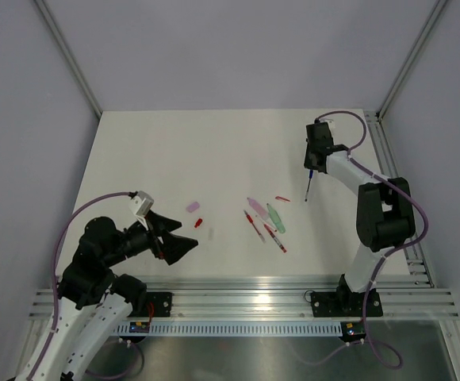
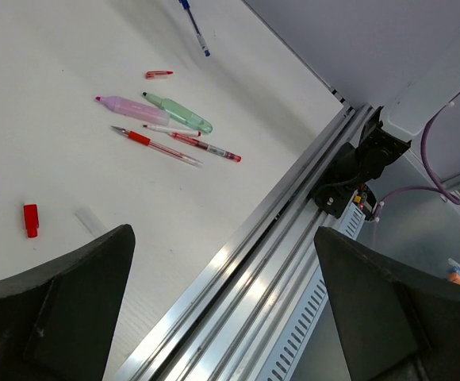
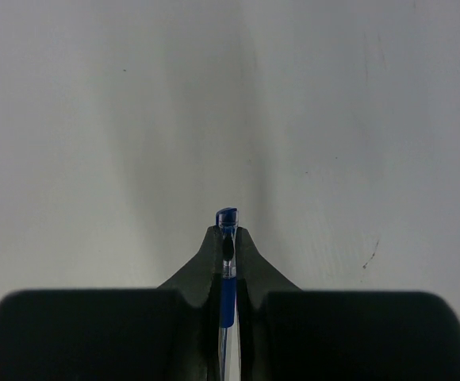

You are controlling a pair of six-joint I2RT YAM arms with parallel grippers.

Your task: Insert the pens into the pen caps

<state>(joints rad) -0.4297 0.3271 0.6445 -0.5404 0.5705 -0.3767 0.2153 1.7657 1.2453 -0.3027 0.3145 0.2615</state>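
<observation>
above the table (image 1: 174, 159), right hand (image 1: 313, 165) grips blue pen (image 1: 309, 186)

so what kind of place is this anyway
Most likely a robotics lab test cell: a white table boxed in by plain grey panels, two robot arms bolted to an aluminium rail at its near edge, and pens laid out on it.

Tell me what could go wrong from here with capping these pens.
1. The right gripper pinches the thin blue pen between narrow fingers only. Pressing it into a cap could make it pivot or slip.
2. The tiny red cap lies flat close to the open left gripper. A slightly misaligned close may flick it away.
3. The two red stick pens lie crowded beside the pale green marker. Lifting one could drag its neighbours.
</observation>
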